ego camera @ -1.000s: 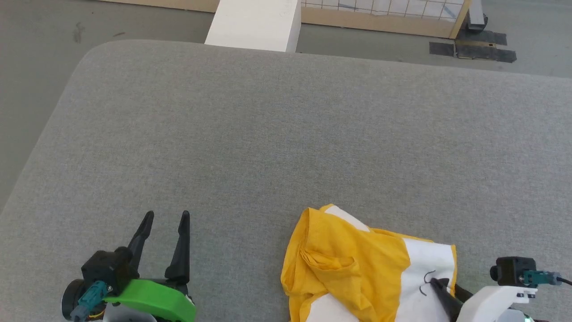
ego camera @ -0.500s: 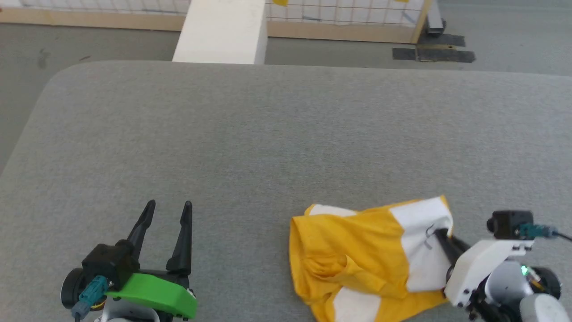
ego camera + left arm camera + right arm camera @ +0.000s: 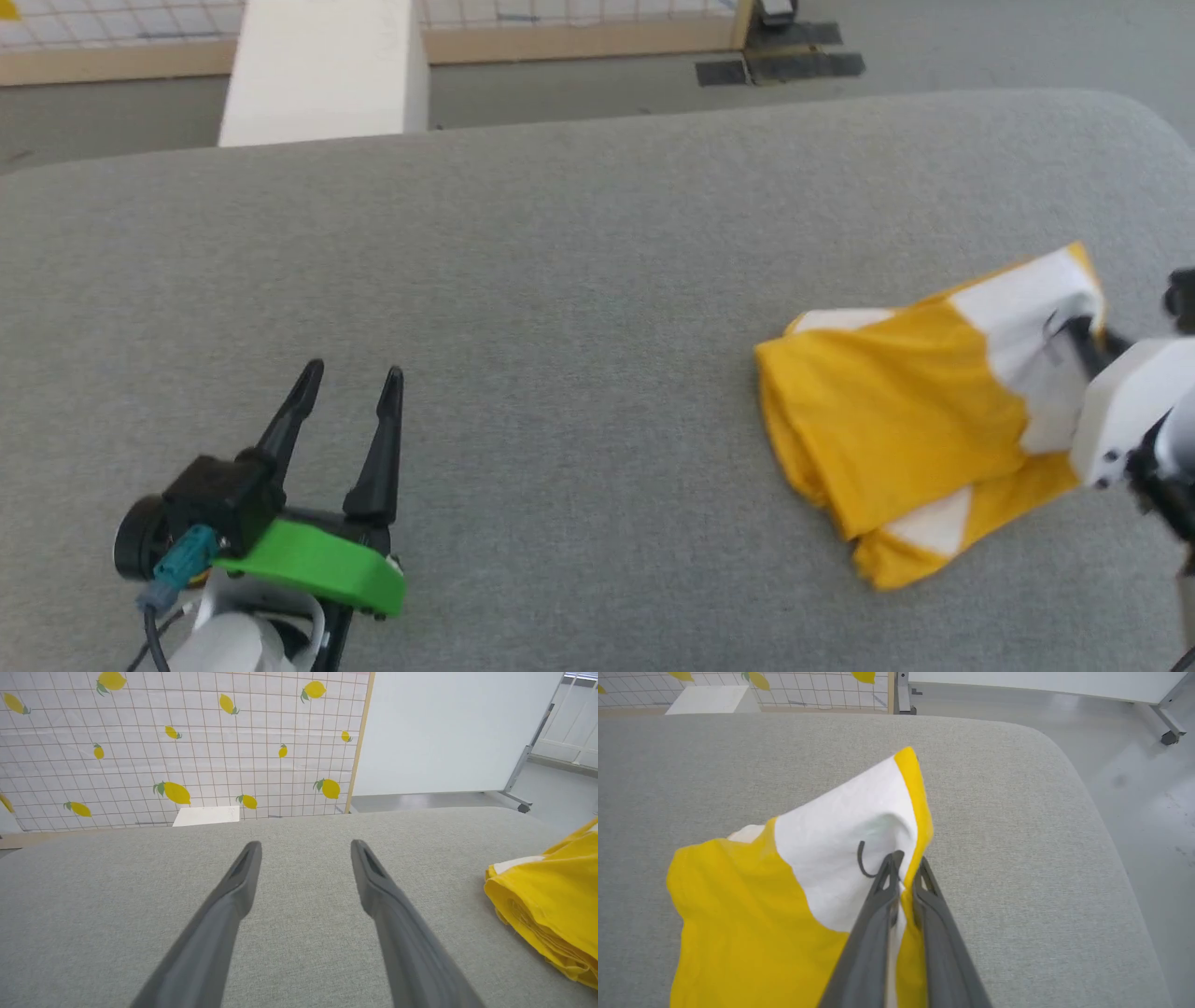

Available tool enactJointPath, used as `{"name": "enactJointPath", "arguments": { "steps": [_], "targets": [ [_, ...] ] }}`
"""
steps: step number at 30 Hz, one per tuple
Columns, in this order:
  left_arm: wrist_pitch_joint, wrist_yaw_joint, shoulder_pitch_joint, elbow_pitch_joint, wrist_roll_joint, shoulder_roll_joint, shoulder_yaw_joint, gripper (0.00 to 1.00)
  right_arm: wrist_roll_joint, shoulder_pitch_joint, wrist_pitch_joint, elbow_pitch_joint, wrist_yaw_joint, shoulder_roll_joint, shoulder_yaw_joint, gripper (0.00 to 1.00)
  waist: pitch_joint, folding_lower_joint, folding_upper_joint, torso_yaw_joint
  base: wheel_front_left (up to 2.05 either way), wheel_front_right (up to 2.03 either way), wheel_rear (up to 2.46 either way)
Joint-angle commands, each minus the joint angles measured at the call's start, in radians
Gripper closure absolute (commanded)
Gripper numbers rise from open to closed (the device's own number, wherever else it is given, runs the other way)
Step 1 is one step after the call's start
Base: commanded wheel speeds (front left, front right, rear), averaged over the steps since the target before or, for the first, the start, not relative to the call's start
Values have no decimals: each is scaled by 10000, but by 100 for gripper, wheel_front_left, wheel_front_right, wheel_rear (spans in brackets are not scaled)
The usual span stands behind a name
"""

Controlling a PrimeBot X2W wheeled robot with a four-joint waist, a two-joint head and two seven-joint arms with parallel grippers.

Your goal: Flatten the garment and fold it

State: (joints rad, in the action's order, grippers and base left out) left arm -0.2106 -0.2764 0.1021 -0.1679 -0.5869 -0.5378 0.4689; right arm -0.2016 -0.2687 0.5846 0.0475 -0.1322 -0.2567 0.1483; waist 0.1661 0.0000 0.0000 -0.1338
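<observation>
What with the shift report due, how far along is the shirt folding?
Done: nothing yet; the garment lies bunched on the grey surface. In hand: the right end effector is shut on its white patch, that corner raised. The left end effector is open over bare surface, apart from the cloth. Left: spreading it flat, then every fold.

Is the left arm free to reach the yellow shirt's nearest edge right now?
Probably yes: the left tool is open, with only grey table between it and the shirt. The right tool grips the shirt's opposite white corner, out of that path.
</observation>
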Motion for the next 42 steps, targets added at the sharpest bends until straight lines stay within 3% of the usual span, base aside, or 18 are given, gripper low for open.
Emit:
{"name": "enactJointPath", "arguments": {
  "steps": [1, 12, 24, 30, 31, 33, 34, 35, 42],
  "targets": [
    [56, 47, 303, -59, 136, -102, -1, 0, 65, -401, 80, -35, 15, -217, 40, 100, 708, 0, 0, -543, 0, 0, 0],
    [814, -120, 1524, -753, 1002, -828, -57, 0, 652, -2388, 17, 484, 15, -1986, 68, 100, 2703, 0, 0, -1231, 0, 0, 0],
    [1490, -189, 2579, -2089, 1832, -1579, -163, 0, 1820, -3524, -500, 1691, 15, -2324, 2011, 100, 4353, 0, 0, -1515, 0, 0, 0],
    [1346, -343, 2593, -2268, 1964, -1647, -287, 0, 2300, -3834, -1097, 2529, 15, -2222, 2352, 100, 4739, 0, 0, -1392, 0, 0, 0],
    [1317, -371, 2580, -2307, 1979, -1667, -315, 0, 2374, -3906, -1211, 2706, 15, -2180, 2399, 88, 4802, 0, 0, -1372, 0, 0, 0],
    [1217, -462, 2534, -2390, 1892, -1610, -421, 0, 2495, -4019, -1389, 3026, 15, -2126, 2441, 47, 4871, 0, 0, -1329, 0, 0, 0],
    [1177, -480, 2514, -2428, 1843, -1592, -459, 0, 2547, -4069, -1470, 3153, 15, -2131, 2446, 17, 4893, 0, 0, -1310, 0, 0, 0],
    [1122, -498, 2496, -2474, 1787, -1572, -508, 0, 2600, -4144, -1569, 3304, 15, -2155, 2473, 0, 4916, 0, 0, -1288, 0, 0, 0],
    [614, -584, 2401, -2516, 1496, -1349, -753, 0, 2846, -4496, -2126, 4064, 15, -2304, 2483, 0, 4732, 0, 0, -1106, 0, 0, 0]
  ]
}}
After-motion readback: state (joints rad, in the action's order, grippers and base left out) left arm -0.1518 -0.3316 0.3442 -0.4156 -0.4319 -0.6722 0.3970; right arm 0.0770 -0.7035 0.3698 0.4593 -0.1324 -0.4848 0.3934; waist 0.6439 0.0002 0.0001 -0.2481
